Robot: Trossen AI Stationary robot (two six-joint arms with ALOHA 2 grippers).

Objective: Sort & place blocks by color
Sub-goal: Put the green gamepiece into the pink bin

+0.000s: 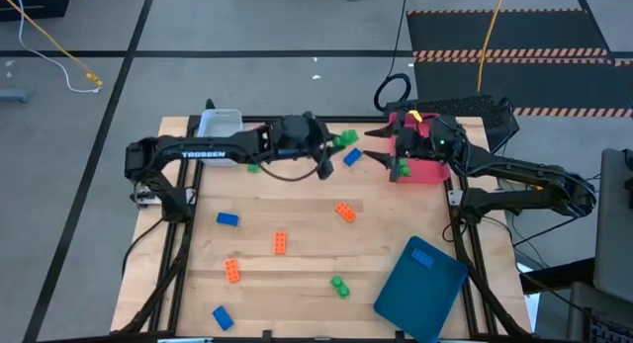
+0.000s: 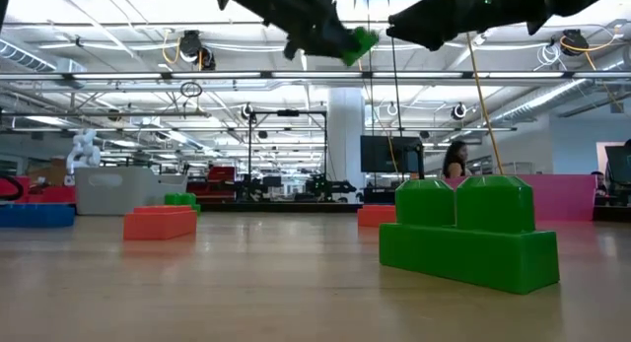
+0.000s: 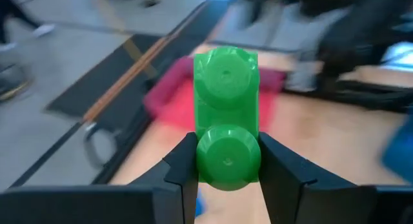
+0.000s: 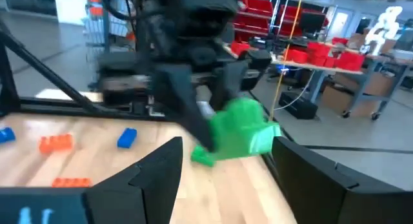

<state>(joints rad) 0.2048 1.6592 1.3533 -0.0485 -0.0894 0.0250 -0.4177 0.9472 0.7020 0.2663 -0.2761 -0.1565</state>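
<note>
Across the wooden tabletop point(image 1: 297, 274) the biggest pieces are the containers: a dark-teal tray point(image 1: 420, 276) at the near right corner, a pink tray point(image 1: 420, 165) at the far right edge, and a pale tray point(image 1: 220, 124) at the far left. Both arms reach in over the far half. The left gripper point(image 1: 334, 142) is held in the air near the far middle, its fingers clamped on a green block point(image 1: 346, 138); the low view shows that block point(image 2: 358, 43) well above the wood. In the left wrist view the green block point(image 3: 226, 114) runs lengthwise straight out from between the fingers point(image 3: 184, 169), its studded face up, and the pink tray point(image 3: 174, 98) lies ahead of it. The right gripper point(image 1: 381, 155) sits just beside the pink tray with its fingers apart, pointing at the green block point(image 4: 242, 130), which lies directly in front of its opening.

That is the relation the coming move seems to turn on: the two grippers are near, nose to nose, so room between them is tight, while the tabletop nearer the camera is more open. Loose blocks lie there, well apart: blue ones point(image 1: 227, 219), orange ones point(image 1: 280, 243), another green one point(image 1: 340, 286).
</note>
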